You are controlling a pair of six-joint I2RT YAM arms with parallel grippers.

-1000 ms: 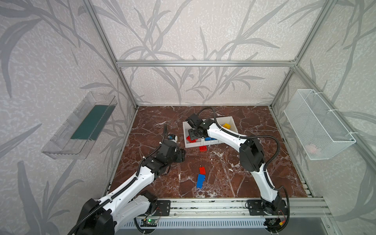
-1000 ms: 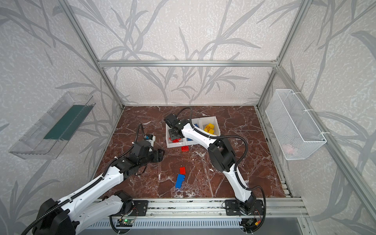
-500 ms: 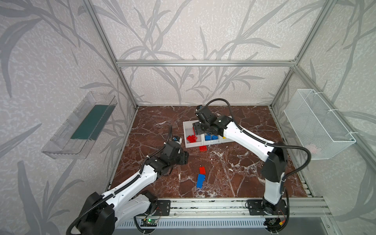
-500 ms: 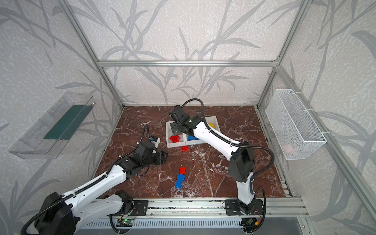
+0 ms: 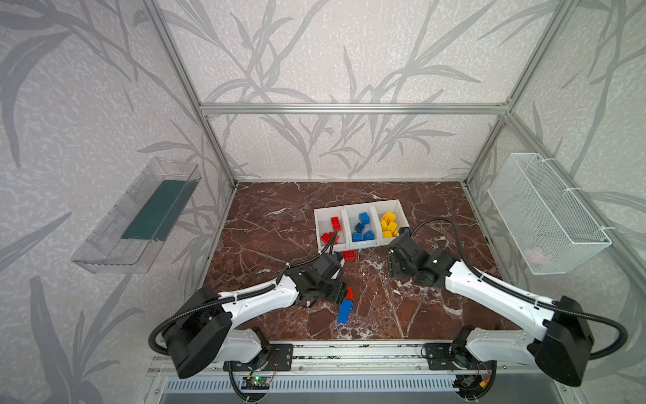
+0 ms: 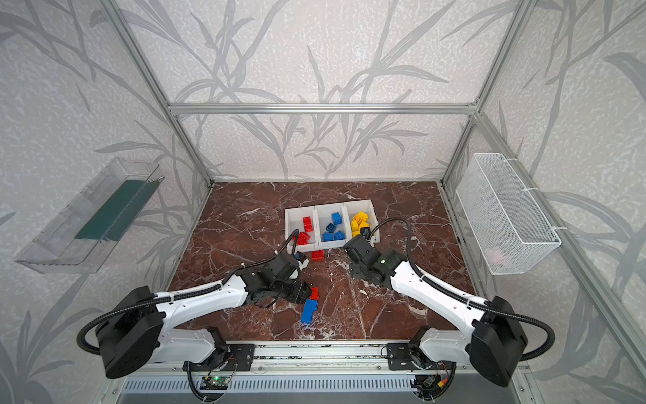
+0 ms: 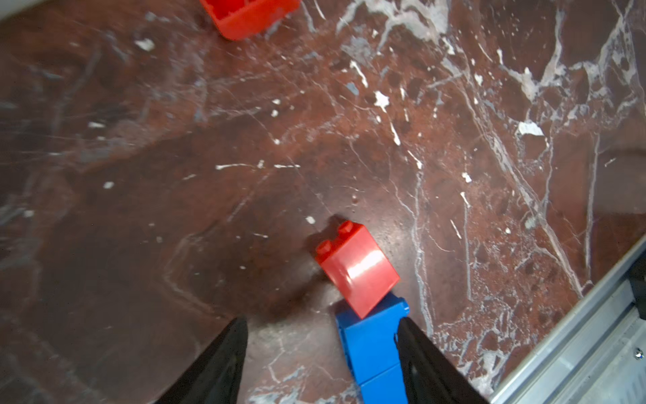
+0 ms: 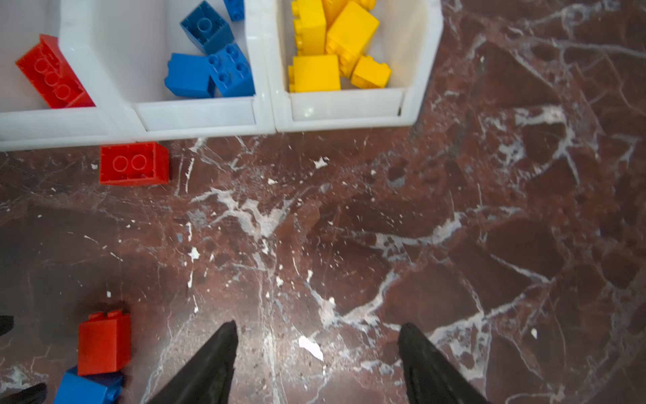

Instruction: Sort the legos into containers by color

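1. Left tool [image 7: 321, 323]: jaws apart, clamped on nothing.
2. Blue brick [image 7: 374, 349] lies flat on the tabletop [image 7: 140, 175] below the left tool's fingers. It is partly hidden from view by one finger, with a clear gap to the other.
3. Red brick A [image 7: 356, 269] is just ahead of the left tool's tips. It is tipped on its side, studs pointing away from the tool, and its near end rests on the far end of the blue brick.
4. Red brick B [image 7: 248, 14] is well ahead of the left tool, alone on the tabletop, hollow underside showing.
5. Right tool [image 8: 318, 327]: jaws apart and empty, over bare tabletop.
6. Three white bins stand in a row ahead of the right tool.
   - Yellow bin [image 8: 346, 106] is nearly straight ahead.
   - Blue bin [image 8: 195, 115] is next along.
   - Red bin [image 8: 42, 127] is farthest off, toward the left tool's side.
7. Contents match colour: yellow bricks [image 8: 332, 45], blue bricks [image 8: 209, 70], red bricks [image 8: 52, 75].
8. Red brick B sits outside the bins, on the right tool's side of the wall where the red bin and blue bin meet. Cannot tell whether it touches.
9. Red brick A and the blue brick lie off to the side of the right tool, level with its tips.
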